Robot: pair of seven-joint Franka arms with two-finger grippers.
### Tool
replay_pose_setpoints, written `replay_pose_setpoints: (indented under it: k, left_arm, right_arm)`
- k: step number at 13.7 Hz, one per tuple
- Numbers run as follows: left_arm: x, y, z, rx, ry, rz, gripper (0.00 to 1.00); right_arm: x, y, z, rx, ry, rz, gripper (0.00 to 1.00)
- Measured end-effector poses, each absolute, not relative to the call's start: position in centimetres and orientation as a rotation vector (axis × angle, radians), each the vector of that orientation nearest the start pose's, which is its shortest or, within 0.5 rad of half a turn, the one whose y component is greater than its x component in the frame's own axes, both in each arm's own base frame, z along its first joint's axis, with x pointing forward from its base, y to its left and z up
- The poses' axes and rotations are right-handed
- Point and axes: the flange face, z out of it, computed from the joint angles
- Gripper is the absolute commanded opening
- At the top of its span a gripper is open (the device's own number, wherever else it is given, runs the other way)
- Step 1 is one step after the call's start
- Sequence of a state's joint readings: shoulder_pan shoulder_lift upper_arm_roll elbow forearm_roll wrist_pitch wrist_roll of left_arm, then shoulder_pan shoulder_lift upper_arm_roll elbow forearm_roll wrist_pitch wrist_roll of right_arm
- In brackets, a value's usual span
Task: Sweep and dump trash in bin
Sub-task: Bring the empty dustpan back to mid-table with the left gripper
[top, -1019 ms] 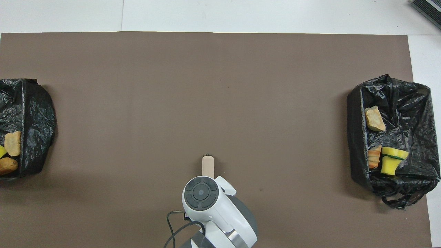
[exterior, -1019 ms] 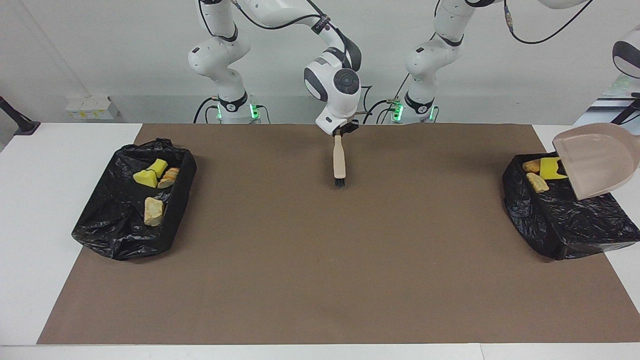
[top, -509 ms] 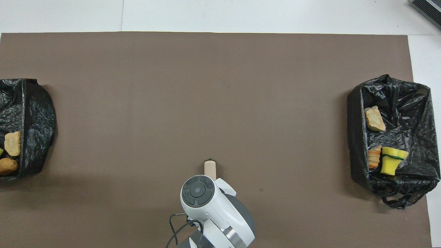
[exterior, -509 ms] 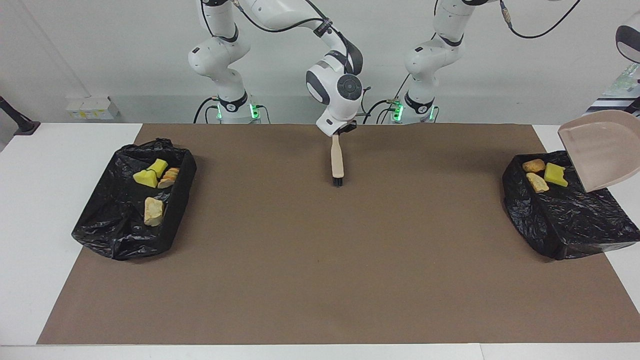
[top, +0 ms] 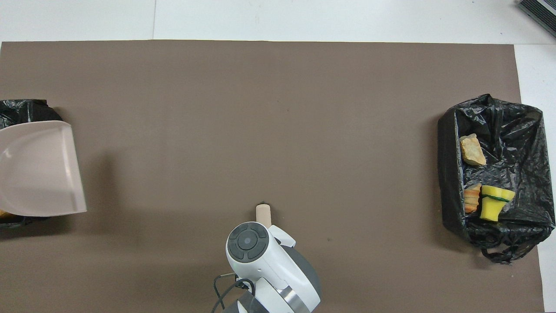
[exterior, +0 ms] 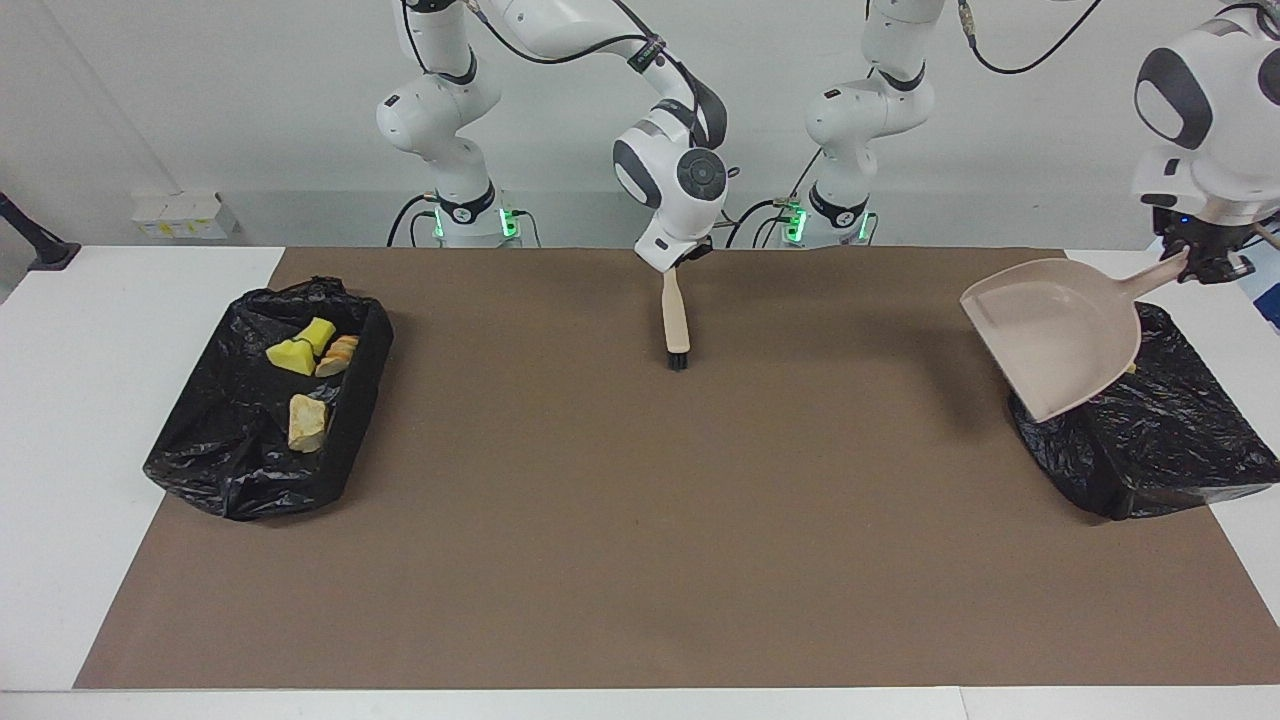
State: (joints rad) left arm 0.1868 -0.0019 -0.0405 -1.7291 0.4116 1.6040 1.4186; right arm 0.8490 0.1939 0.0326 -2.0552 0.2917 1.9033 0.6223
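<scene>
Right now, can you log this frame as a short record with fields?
left gripper: shut on the dustpan handle, over the bin at the left arm's end
dustpan: raised, tilted, covering most of that bin
right gripper: at the brush handle's top
brush: bristles down on the mat
bin at the right arm's end: four trash scraps inside

A brown mat [exterior: 640, 520] covers the white table [exterior: 90, 420]; a small white box [exterior: 185, 215] sits at the table's edge.

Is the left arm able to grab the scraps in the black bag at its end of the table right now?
Probably not: the left gripper is shut on the beige dustpan, which hangs over that black bag and hides its scraps.
</scene>
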Motion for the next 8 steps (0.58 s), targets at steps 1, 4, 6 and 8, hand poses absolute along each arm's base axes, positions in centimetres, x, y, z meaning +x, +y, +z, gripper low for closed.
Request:
replay_pose_setpoints:
  k: [1, 4, 6, 8]
  left_arm:
    - [53.6, 9.3, 55.3, -2.362, 1.723, 0.509, 0.0]
    - [53.3, 1.2, 52.9, -2.575, 1.579, 0.417, 0.0]
    - [52.9, -5.7, 51.9, -2.722, 1.398, 0.362, 0.0]
    - [52.5, -12.3, 51.1, -2.849, 1.187, 0.287, 0.0]
  right_arm:
    - [32.8, 43.1, 32.3, -3.103, -0.189, 0.679, 1.0]
    - [33.3, 43.4, 33.4, -3.096, -0.195, 0.669, 1.0]
    - [34.3, 43.5, 35.3, -3.087, -0.19, 0.672, 1.0]
    - [36.5, 42.4, 37.6, -3.069, -0.14, 0.647, 1.0]
